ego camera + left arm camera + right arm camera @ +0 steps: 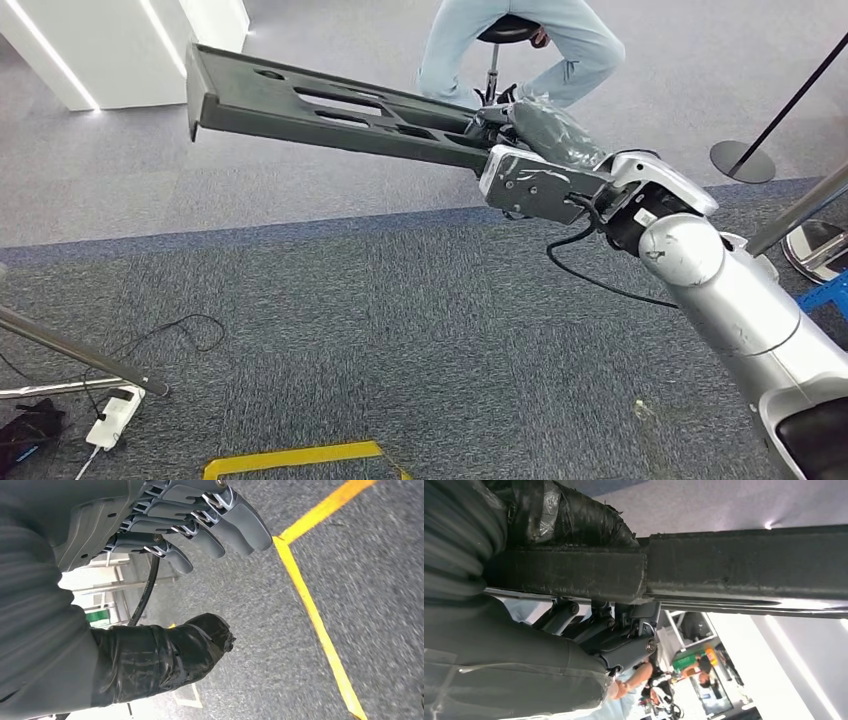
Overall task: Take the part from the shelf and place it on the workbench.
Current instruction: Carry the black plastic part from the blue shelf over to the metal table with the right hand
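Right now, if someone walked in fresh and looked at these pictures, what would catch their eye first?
First the long dark part, held out level above the grey carpet by the right hand, which grips one end. Behind it a person sits on a stool. The left hand hangs with nothing in it, fingers apart, above a yellow floor line.

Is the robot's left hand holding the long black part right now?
No, the left hand hangs open over the carpet with nothing in it, while the right hand grips the part.
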You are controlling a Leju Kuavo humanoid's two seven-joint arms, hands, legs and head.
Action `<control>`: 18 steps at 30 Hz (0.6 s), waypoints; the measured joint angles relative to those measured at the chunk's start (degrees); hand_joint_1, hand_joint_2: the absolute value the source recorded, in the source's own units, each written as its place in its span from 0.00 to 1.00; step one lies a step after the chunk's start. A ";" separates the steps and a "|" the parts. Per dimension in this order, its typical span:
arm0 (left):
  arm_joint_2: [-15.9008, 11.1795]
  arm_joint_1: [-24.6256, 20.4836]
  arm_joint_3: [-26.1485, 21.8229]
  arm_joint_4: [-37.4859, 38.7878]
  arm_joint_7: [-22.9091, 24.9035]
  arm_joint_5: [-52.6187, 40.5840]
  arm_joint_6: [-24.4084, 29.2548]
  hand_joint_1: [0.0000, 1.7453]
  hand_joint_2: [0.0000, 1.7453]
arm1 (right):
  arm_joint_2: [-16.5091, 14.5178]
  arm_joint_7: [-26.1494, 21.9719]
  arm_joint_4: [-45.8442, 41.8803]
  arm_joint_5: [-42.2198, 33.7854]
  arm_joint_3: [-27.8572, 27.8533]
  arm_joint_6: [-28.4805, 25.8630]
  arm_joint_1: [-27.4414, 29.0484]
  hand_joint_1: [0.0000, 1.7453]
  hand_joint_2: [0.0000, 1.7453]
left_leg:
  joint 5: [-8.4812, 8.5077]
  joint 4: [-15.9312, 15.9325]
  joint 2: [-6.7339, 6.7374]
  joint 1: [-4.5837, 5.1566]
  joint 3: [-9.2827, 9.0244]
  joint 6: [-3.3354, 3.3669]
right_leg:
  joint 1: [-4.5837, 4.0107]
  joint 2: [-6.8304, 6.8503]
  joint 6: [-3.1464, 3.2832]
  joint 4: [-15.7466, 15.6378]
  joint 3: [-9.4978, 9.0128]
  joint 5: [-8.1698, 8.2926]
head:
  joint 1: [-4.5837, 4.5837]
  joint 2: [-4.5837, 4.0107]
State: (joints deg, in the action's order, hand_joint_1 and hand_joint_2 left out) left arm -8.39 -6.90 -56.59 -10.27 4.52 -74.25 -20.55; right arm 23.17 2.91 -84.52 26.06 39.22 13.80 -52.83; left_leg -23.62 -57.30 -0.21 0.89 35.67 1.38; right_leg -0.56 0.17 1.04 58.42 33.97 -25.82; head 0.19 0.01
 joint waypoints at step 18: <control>0.13 -0.02 0.00 0.00 0.00 0.00 -0.04 0.00 1.00 | 0.04 0.00 0.03 -0.02 -0.01 -0.03 -0.08 1.00 1.00 | -3.55 -4.67 -0.38 -1.71 1.28 -2.60 | 1.58 -0.47 -0.44 1.17 1.55 0.89 | 0.05 -0.01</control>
State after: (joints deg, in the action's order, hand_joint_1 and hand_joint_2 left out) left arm -8.27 -6.92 -56.59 -10.27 4.52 -74.25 -20.59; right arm 23.21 2.91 -84.49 26.05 39.21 13.78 -52.91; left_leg -27.17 -61.97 -0.59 -0.82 36.95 -1.22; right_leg 1.02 -0.30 0.61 59.58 35.52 -24.93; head 0.24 0.00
